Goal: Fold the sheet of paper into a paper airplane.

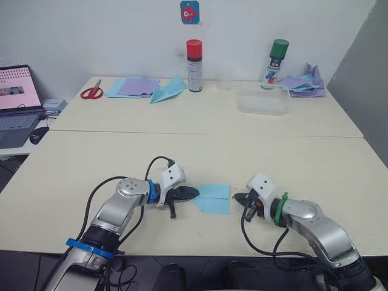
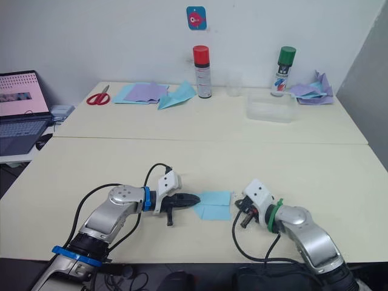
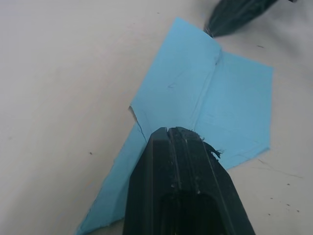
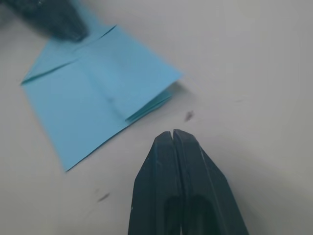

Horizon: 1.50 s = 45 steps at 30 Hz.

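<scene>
near the bench's (image 1: 73,182) front edge, sheet of paper (image 1: 213,198) sat half-folded, wings undone; left gripper (image 1: 193,194) pressed together on its point, right gripper (image 1: 237,198) closed, empty.

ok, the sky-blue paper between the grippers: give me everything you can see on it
The sheet of paper is thin, matte, light sky-blue, and lies flat on the cream table between both grippers. It is partly folded: a centre crease, stacked layers at one edge, and a corner folded into a slanted point toward the left gripper. That gripper's shut fingertips press on its pointed end. The right gripper, shut, sits just off the opposite edge, not touching.
</scene>
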Tool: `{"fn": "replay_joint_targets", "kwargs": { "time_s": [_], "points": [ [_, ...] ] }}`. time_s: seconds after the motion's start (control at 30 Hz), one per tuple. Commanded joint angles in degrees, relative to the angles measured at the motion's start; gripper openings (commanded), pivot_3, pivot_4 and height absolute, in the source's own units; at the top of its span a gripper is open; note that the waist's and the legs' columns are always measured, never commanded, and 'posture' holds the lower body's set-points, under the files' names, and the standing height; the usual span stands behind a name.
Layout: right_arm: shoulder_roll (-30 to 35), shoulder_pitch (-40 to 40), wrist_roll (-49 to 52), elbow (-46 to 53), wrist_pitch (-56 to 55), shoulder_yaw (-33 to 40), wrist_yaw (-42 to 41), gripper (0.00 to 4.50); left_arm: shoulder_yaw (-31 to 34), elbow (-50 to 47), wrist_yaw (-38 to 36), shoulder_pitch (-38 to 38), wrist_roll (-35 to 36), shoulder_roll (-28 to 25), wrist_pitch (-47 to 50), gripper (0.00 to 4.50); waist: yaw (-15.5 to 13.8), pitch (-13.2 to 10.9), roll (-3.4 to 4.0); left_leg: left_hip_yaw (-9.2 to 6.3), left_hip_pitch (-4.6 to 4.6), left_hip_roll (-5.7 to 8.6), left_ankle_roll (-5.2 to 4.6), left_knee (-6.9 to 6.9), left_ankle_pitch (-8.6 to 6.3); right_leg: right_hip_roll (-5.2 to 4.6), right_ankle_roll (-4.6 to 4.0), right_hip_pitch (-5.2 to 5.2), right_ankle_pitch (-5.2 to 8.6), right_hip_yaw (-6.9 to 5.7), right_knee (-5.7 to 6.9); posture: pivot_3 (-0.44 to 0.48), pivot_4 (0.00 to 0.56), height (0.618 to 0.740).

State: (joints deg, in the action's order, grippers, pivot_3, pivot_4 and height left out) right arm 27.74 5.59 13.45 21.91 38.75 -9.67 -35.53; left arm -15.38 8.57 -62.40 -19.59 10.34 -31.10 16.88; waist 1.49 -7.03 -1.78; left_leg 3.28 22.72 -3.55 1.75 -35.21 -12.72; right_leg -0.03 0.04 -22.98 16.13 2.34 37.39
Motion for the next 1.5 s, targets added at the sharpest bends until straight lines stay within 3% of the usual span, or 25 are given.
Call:
{"fn": "replay_joint_targets", "kwargs": {
  "time_s": [0.03, 0.37, 0.6, 0.77, 1.1, 1.5],
  "points": [
    [-1.87, 2.02, 2.73, 2.91, -6.46, 0.25, -2.94, 0.02, -3.0, 7.07, 1.34, 2.54, -4.42, -1.27, 3.43, 0.0, 0.0, -0.02, 0.02, -0.01, 0.0, 0.0, 0.0, 0.03, 0.0, 0.0, 0.01, 0.0, -0.01, -0.02, -0.01, 0.0, 0.15, 0.74],
    [-7.46, 10.12, -5.98, -10.19, -8.11, -12.25, -1.44, 0.02, -1.78, 3.84, 1.29, 3.3, -3.45, -1.96, 3.97, 0.0, 0.0, -0.1, 0.02, 0.04, 0.03, 0.01, -0.01, 0.07, 0.01, 0.0, 0.04, 0.02, -0.03, -0.02, -0.07, 0.0, 0.15, 0.74],
    [-7.66, 10.87, -7.85, -12.81, -7.43, -14.61, -2.32, 0.02, 1.83, -6.95, -0.47, 2.51, 1.73, -3.58, 7.35, 0.0, 0.33, -0.32, -0.15, 0.08, 0.27, -0.06, -0.01, 0.16, 0.01, 0.1, 0.32, -0.11, -0.2, -0.01, -0.04, 0.0, 0.15, 0.74],
    [-7.51, 10.91, -7.66, -13.23, -5.87, -14.24, -2.92, 0.02, 0.33, -10.84, 0.33, 2.31, 1.77, -2.79, 9.07, 0.0, 0.34, -0.8, -0.26, 0.09, 0.35, -0.11, -0.01, 0.24, 0.01, 0.25, 0.4, -0.17, -0.2, 0.02, 0.05, 0.0, 0.15, 0.74],
    [-7.83, 11.66, -8.48, -13.59, -5.23, -14.05, -2.69, 0.02, -3.07, -3.71, 2.09, 1.02, -1.86, 0.86, 5.71, 0.0, 0.26, -0.91, -0.28, 0.09, 0.2, -0.06, -0.02, 0.18, 0.02, 0.25, 0.47, -0.13, -0.27, 0.07, 0.06, 0.0, 0.15, 0.74],
    [-7.2, 10.73, -8.43, -13.24, -4.55, -13.83, -2.84, 0.02, 1.17, 2.49, 1.32, 7.27, -2.1, -6.57, 2.78, 0.0, 0.74, -0.83, -0.33, 0.09, 0.13, -0.18, -0.02, 0.19, 0.02, 0.41, 0.35, -0.11, -0.19, 0.13, 0.38, 0.0, 0.15, 0.74]
  ]
}}
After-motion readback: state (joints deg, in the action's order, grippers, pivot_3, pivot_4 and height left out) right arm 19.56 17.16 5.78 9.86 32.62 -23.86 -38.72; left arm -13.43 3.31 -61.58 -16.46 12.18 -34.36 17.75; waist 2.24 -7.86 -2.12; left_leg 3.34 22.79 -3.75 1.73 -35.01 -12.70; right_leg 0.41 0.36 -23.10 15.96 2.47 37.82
